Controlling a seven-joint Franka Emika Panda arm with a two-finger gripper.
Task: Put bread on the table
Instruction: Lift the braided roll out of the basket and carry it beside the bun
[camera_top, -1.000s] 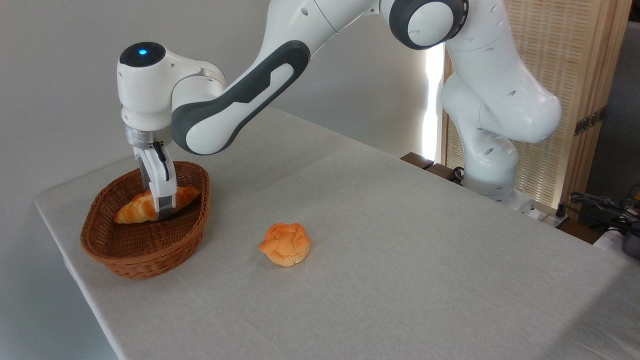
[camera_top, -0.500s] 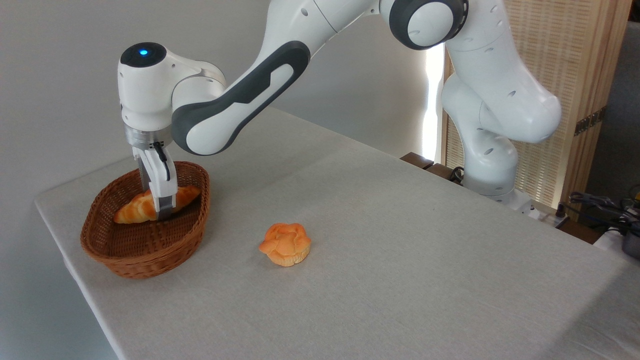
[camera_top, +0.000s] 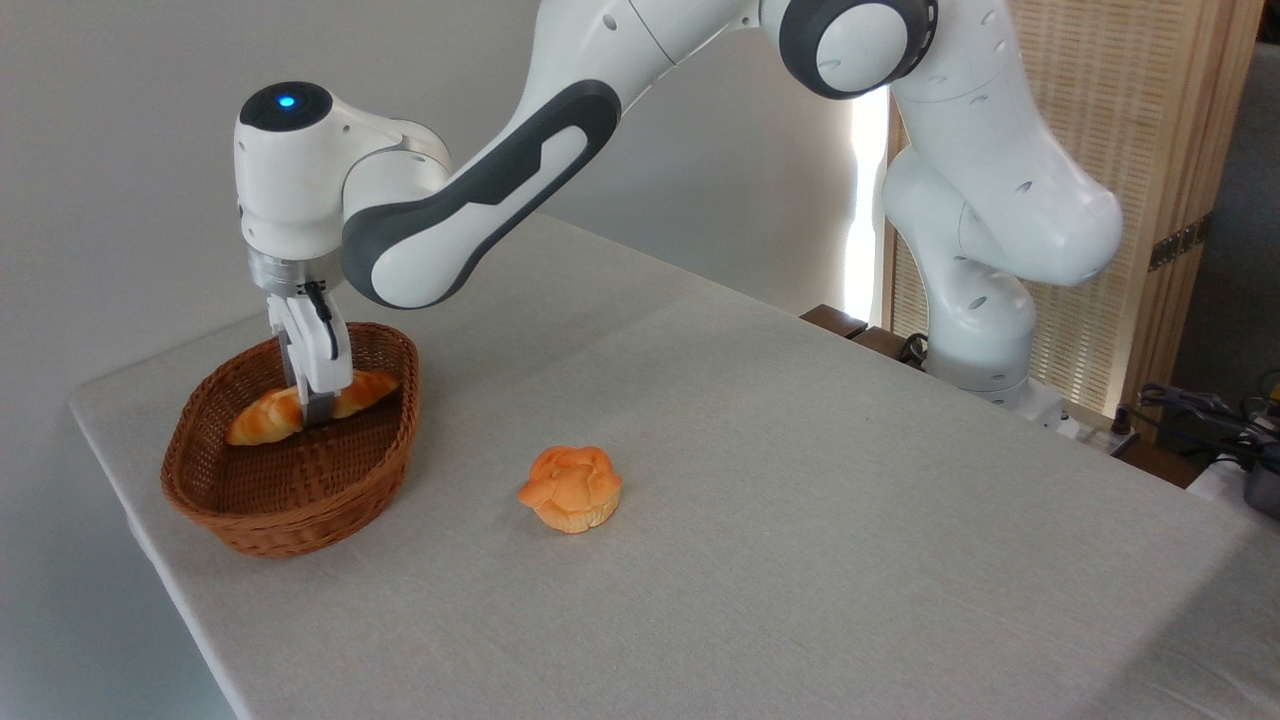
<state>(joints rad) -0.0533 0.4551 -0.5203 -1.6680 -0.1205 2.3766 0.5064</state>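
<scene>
- In the wicker basket (camera_top: 290, 495) at the left end of the table (camera_top: 800, 520), the gripper (camera_top: 316, 418) stands with its fingers pointing down and clamped around the middle of the bread (camera_top: 262, 420).
- Compared with one second ago, the gripper and the wrist above it are at about the same height, and the fingers have closed in on the croissant.
- The croissant still lies in the basket, almost level, with its right tip by the basket's right wall, below the rim, and its left end a bit lower. I judge that it still rests on the basket floor, which shows in front of it.
- This means the grasp is only now being made and the lift out of the basket has not begun. The croissant is not yet clear of the rim, so more height seems needed before any move sideways.
- The basket holds nothing else that I can see; its inside looks bare apart from the croissant.
- A round flower-shaped bun (camera_top: 570, 488) lies on the cloth to the right of the basket, well apart from it and not touched.
- The rest of the cloth to the right looks open for setting the croissant down.
</scene>
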